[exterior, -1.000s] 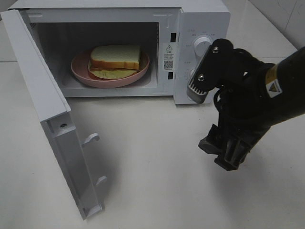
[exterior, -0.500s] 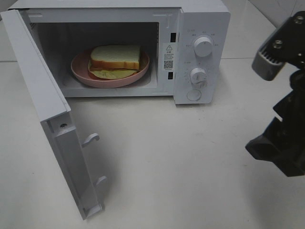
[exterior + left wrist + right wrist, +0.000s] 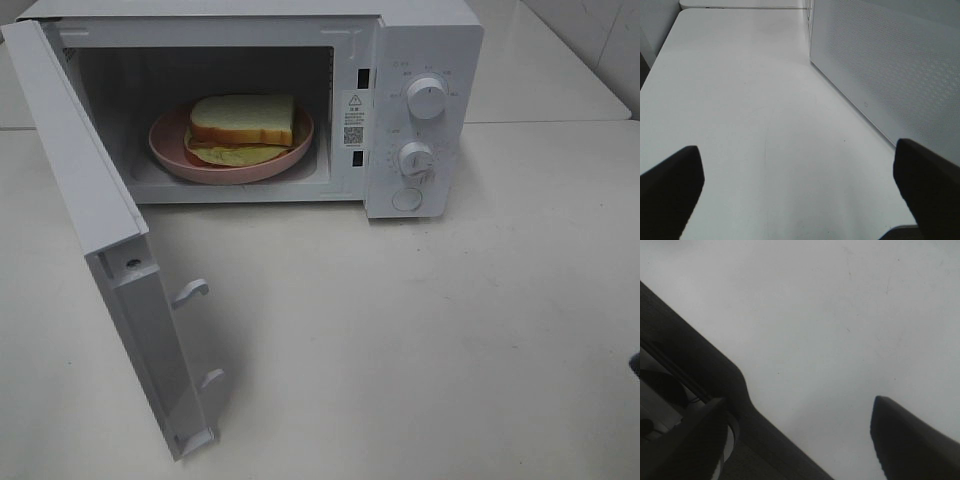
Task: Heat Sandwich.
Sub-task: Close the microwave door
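Note:
The sandwich (image 3: 243, 122), white bread over green and orange filling, lies on a round pink plate (image 3: 170, 150) inside the white microwave (image 3: 425, 40). The microwave's door (image 3: 90, 200) hangs wide open to the left. Neither arm shows in the exterior high view apart from a dark sliver at the right edge. In the left wrist view my left gripper (image 3: 800, 187) is open over bare table, beside a white perforated panel (image 3: 900, 65) of the microwave. My right gripper (image 3: 800, 440) is open above the white table with nothing between its fingers.
Two knobs (image 3: 427, 98) and a round button sit on the microwave's right panel. The white table (image 3: 420, 330) stretches in front of the oven. A dark band (image 3: 700, 370) crosses the right wrist view beside one finger.
The right arm, which stood in front of the microwave's knobs a second ago, has pulled away to the right and out of the exterior high view. Sandwich, plate and door have not moved.

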Robot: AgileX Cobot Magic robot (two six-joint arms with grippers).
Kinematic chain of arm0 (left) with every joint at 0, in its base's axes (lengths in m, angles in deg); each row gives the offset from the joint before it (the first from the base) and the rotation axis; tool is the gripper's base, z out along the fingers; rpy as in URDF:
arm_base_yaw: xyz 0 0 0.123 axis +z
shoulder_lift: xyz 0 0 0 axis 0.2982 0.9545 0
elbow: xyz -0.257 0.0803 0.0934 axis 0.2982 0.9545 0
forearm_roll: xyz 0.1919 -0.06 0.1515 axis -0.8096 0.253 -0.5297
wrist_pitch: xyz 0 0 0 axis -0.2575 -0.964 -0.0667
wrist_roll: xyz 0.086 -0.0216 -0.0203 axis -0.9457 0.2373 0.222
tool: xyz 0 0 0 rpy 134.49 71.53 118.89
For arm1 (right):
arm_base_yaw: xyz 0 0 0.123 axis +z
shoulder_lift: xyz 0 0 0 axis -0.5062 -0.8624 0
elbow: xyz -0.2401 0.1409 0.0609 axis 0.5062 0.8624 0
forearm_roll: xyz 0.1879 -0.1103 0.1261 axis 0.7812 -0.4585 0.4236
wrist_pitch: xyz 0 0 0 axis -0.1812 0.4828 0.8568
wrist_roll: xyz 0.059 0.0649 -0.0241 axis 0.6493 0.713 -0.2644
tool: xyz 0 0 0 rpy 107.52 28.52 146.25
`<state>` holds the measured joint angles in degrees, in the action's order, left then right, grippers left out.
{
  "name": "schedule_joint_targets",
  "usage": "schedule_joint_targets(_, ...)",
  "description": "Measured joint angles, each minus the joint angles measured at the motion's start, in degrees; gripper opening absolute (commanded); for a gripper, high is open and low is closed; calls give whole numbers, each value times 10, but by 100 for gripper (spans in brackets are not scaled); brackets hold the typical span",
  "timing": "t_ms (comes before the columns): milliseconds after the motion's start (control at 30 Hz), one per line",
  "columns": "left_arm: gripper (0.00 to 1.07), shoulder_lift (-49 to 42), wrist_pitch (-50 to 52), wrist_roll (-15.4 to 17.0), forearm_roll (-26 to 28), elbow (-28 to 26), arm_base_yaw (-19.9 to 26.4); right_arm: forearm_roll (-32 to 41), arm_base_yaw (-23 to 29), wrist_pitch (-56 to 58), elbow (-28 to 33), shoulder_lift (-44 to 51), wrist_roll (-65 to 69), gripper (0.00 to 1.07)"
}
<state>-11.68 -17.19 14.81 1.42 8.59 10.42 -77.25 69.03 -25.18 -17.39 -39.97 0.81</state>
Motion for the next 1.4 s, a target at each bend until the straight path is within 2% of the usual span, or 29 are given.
schedule_joint_targets(133,98,0,0,0,0,0,0,2,-23,33,0,38,8,76)
schedule_joint_targets(267,98,0,0,0,0,0,0,1,-89,49,0,78,9,76)
schedule_joint_targets(467,98,0,0,0,0,0,0,1,-148,49,1,122,21,76)
schedule_joint_targets(533,98,0,0,0,0,0,0,1,-183,49,17,150,22,76)
schedule_joint_targets(700,98,0,0,0,0,0,0,1,-231,38,66,203,36,76)
schedule_joint_targets(867,98,0,0,0,0,0,0,2,-272,19,107,261,49,76)
schedule_joint_targets(1200,98,0,0,0,0,0,0,28,-339,-32,128,364,49,76)
schedule_joint_targets(1400,98,0,0,0,0,0,0,30,-356,-34,135,401,47,76)
